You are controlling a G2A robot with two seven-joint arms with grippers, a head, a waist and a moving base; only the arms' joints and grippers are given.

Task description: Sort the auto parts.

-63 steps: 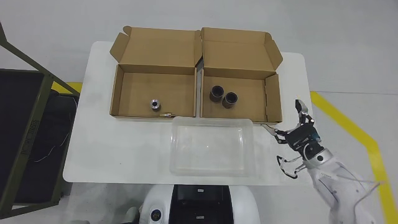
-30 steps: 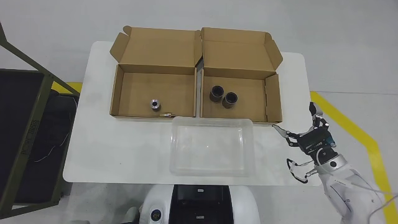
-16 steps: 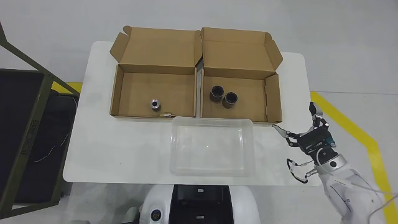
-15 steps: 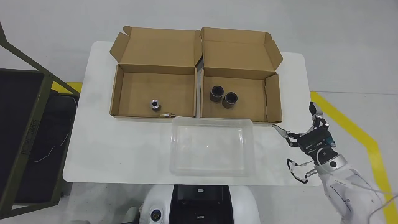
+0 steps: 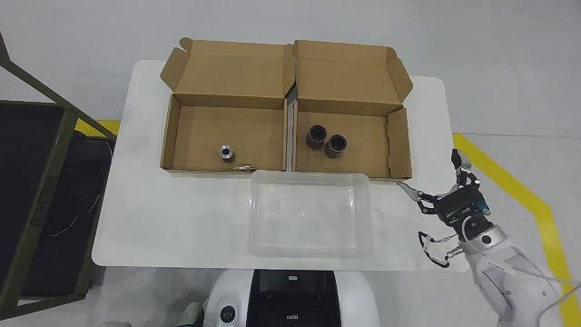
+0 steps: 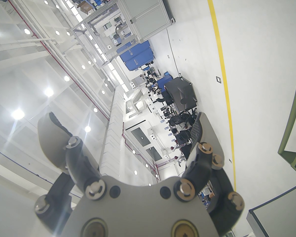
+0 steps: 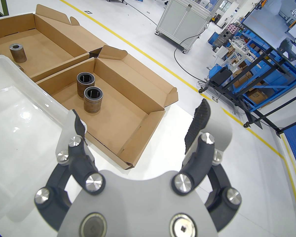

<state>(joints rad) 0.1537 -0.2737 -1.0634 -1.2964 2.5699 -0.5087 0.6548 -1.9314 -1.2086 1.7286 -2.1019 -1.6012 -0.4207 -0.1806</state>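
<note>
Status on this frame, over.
Left gripper open, holding nothing. Right gripper open, near right box. Two bearings inside it, one bushing in left box. Nothing obstructing.

We note the right claw [image 7: 139, 114] and left claw [image 6: 124, 120] share one build: a grey metal plate [image 7: 138, 198], black links [image 7: 199, 154], and pale fingers [image 7: 222, 127] with ribbed black pads [image 7: 199, 117]. The screws [image 7: 182, 182] are silver on the right claw and brassy on the left claw. The arm [image 5: 499, 272] is white.

Nothing can be read for certain. Pale characters stand on the large screen [image 7: 276, 13] in the hall, and a white mark on a blue cabinet [image 6: 135, 54]; both are too small to make out.
</note>
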